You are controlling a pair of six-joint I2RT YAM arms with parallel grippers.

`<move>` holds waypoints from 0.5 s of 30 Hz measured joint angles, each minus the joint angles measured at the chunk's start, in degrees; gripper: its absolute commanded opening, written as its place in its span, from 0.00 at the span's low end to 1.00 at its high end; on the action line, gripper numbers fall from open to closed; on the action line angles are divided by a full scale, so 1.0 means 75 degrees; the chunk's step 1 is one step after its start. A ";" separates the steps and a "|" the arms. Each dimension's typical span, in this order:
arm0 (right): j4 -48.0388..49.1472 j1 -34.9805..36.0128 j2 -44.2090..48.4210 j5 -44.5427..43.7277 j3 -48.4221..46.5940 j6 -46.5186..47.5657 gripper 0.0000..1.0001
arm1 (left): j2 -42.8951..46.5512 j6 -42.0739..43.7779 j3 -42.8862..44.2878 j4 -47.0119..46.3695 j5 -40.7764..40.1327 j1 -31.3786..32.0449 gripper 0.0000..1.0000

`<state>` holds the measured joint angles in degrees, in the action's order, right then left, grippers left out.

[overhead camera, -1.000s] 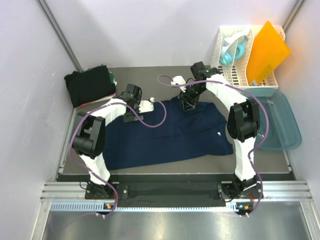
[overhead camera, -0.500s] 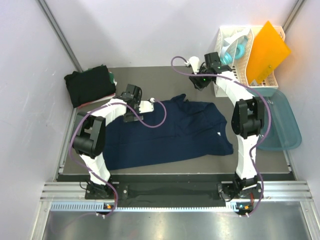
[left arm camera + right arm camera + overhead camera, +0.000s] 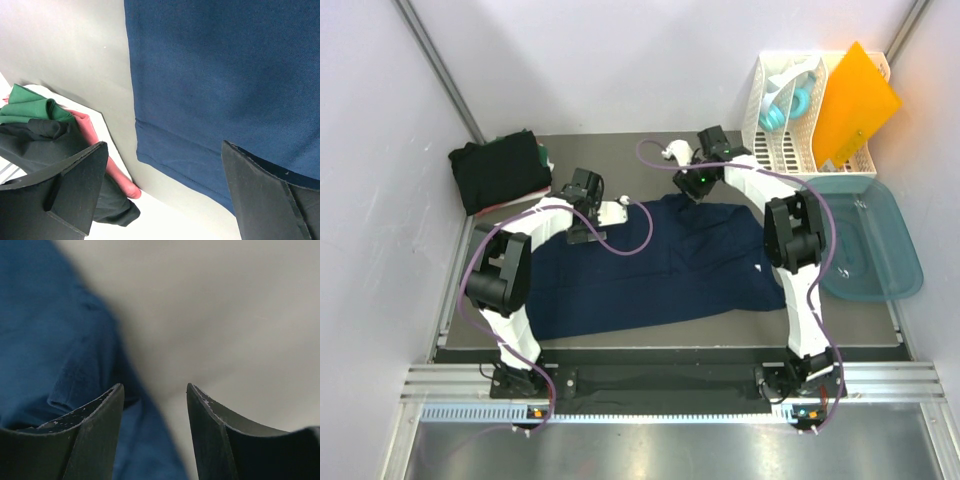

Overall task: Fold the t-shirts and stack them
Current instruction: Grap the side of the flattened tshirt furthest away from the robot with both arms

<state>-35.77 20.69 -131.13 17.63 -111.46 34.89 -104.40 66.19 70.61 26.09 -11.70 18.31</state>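
A navy t-shirt (image 3: 660,265) lies spread flat across the middle of the table. My left gripper (image 3: 610,212) hangs open over its far left edge; in the left wrist view the wide-apart fingers (image 3: 65,190) frame the shirt's hem (image 3: 225,75) and bare table. My right gripper (image 3: 692,185) stands open at the shirt's far edge, with a rumpled navy fold (image 3: 45,330) under its left finger and nothing gripped between the jaws (image 3: 155,390). A pile of dark shirts (image 3: 500,170) sits at the back left, showing green, red and black layers (image 3: 35,115).
A white slotted rack (image 3: 790,130) with an orange sheet (image 3: 855,100) stands at the back right. A teal tub (image 3: 870,240) lies on the right. Walls close in on both sides and the table's front edge runs along the arm bases.
The right gripper left the shirt's far edge, swung up toward the rack, then came back to just beyond that edge. The left arm has not moved.
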 measured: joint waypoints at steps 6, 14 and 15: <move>-0.0807 0.0338 0.0143 0.0801 0.0149 0.0160 0.54 | 0.0000 0.0052 0.0000 -0.0003 0.0000 0.0000 0.99; -0.2369 0.0565 0.0816 0.1454 0.0373 0.0863 0.54 | -0.0035 0.0227 0.0137 -0.0038 0.0006 -0.0055 0.99; -0.2492 0.0580 0.0892 0.1454 0.0440 0.0909 0.54 | -0.0035 0.0227 0.0175 -0.0047 0.0009 -0.0058 0.99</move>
<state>-54.46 25.04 -124.44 28.53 -108.16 41.71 -104.66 67.90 71.92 25.74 -11.64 17.87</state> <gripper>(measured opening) 0.534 0.991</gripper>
